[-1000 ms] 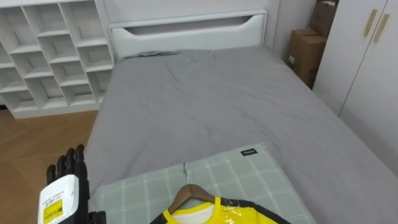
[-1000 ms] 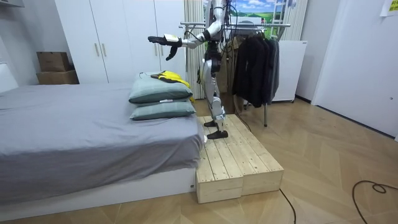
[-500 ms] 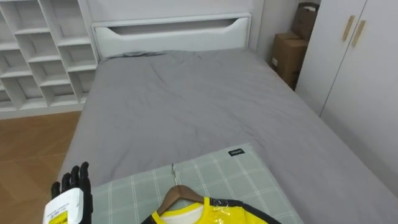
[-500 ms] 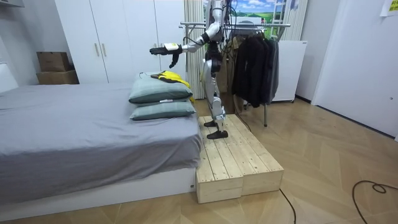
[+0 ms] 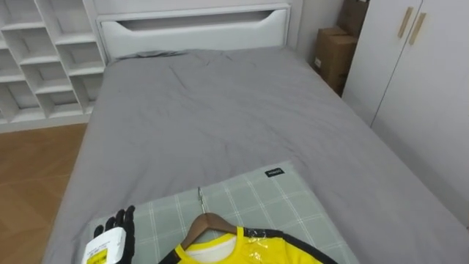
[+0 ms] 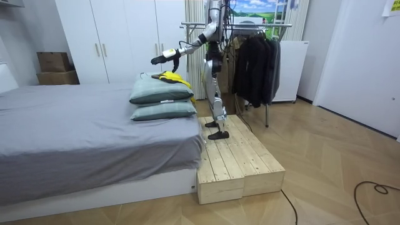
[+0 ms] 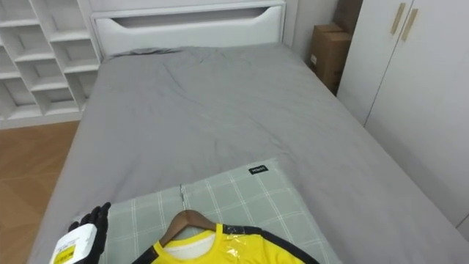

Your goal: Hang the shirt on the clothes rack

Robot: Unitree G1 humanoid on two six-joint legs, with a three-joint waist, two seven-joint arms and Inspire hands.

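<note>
A yellow shirt (image 5: 245, 253) with dark trim lies on a wooden hanger (image 5: 207, 224) whose metal hook points up the bed. Both rest on the top one of two green checked pillows (image 5: 282, 205) at the foot of the grey bed (image 5: 212, 110). My left hand (image 5: 113, 236) hovers open over the pillow's left edge, a short way left of the hanger, fingers straight. In the room view I stand on a wooden platform (image 6: 234, 156) at the bed's end, left hand (image 6: 164, 57) stretched out above the shirt (image 6: 170, 77).
A clothes rack (image 6: 250, 26) with dark garments stands behind me. White cubby shelves (image 5: 37, 59) are left of the bed, a white wardrobe (image 5: 418, 88) and cardboard boxes (image 5: 331, 51) to its right. The white headboard (image 5: 194, 26) is at the far end.
My left arm has come down from level toward the pillow and the hand sits closer to the hanger. The eye views have shifted a little as my head moved.
</note>
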